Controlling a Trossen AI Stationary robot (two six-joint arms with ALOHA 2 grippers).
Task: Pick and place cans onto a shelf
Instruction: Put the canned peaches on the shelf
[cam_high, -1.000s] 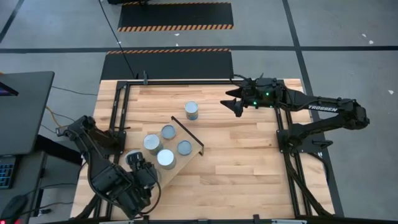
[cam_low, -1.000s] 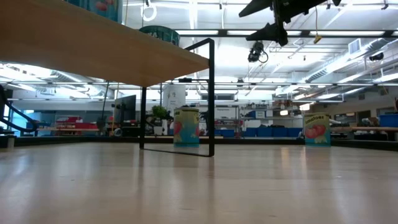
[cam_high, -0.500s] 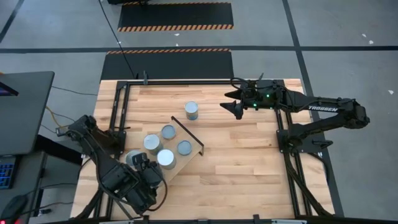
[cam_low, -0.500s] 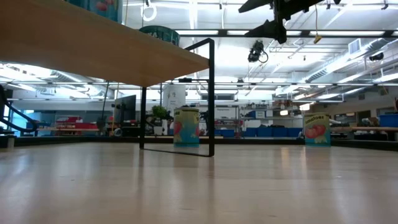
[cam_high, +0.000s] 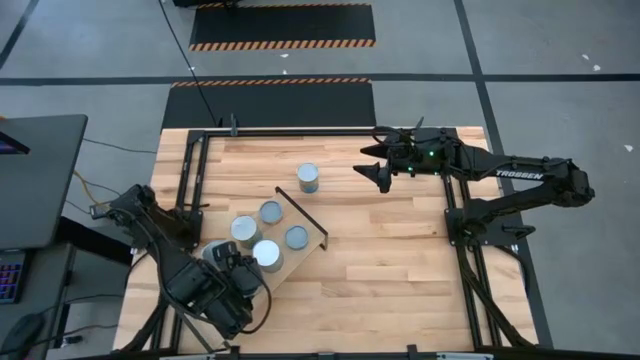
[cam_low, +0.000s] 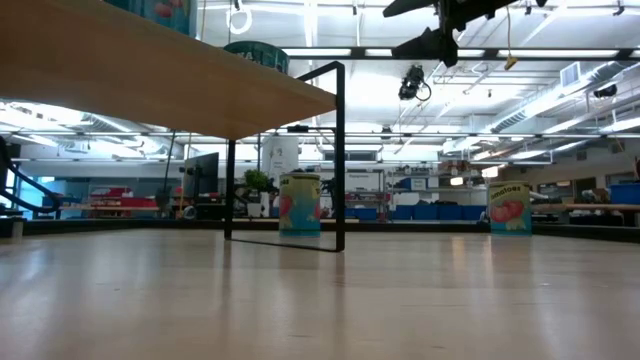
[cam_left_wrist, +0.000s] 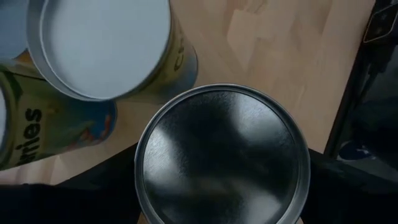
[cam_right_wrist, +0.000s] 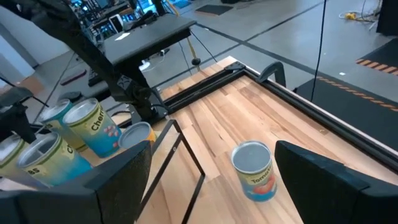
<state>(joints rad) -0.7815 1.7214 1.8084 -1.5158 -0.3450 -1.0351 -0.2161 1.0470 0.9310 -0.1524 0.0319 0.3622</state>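
At the shelf's (cam_high: 300, 225) near end, left gripper (cam_high: 228, 272) fingers spread wide around a can (cam_left_wrist: 222, 155), barely moved since before, right gripper (cam_high: 375, 172) fingers open, empty, hovering above the desk (cam_high: 400, 250).

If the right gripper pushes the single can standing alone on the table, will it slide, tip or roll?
The lone can stands upright on its flat base, so a low push would probably slide it across the smooth table. It looks taller than wide, so a high push might tip it. Once on its round side, it would likely roll.
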